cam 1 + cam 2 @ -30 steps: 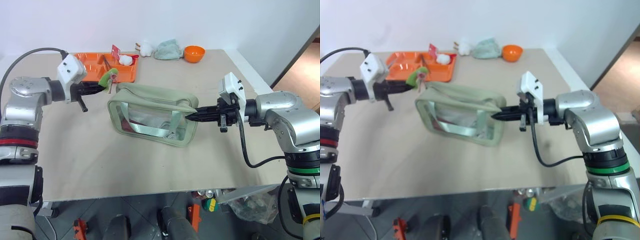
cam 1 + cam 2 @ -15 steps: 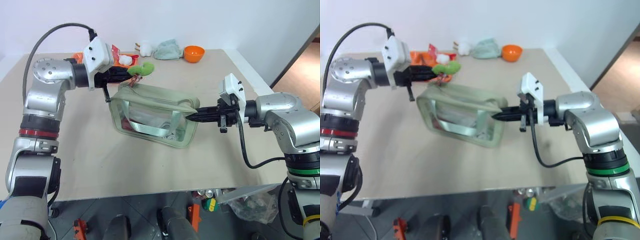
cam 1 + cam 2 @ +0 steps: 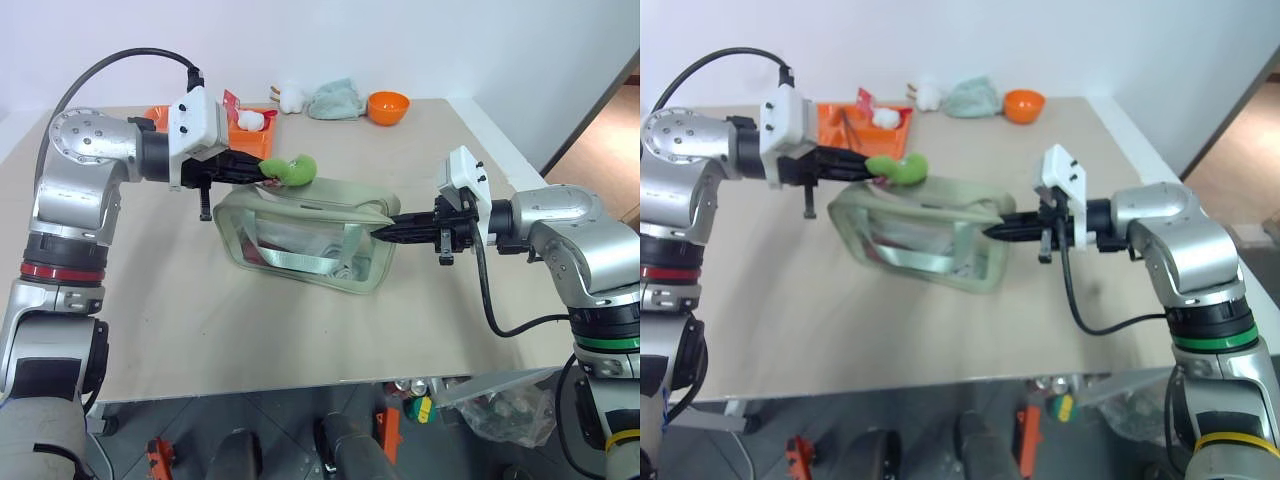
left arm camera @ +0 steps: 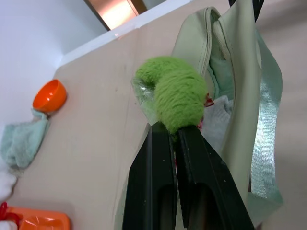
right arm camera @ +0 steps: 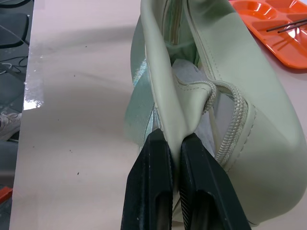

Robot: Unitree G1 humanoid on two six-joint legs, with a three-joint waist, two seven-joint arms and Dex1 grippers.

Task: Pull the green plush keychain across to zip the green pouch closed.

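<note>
Your left gripper [image 3: 258,171] has its fingers clamped on the small lime-green fuzzy plush keychain [image 3: 291,168], held just above the far-left top edge of the boxy sage-green fabric pouch [image 3: 305,240] with the clear window (its zipper gapes open in the right wrist view). Your right gripper [image 3: 385,232] has its fingers pinched on the pouch's right end. The pouch sits mid-counter [image 3: 300,340].

The plush keychain [image 3: 290,169] is fuzzy lime green; the pouch [image 3: 300,240] is plain sage green with pale green webbing handles. Beyond the pouch, an orange tray [image 3: 248,139] and orange bowl [image 3: 388,106] sit on the beige counter [image 3: 200,330].
</note>
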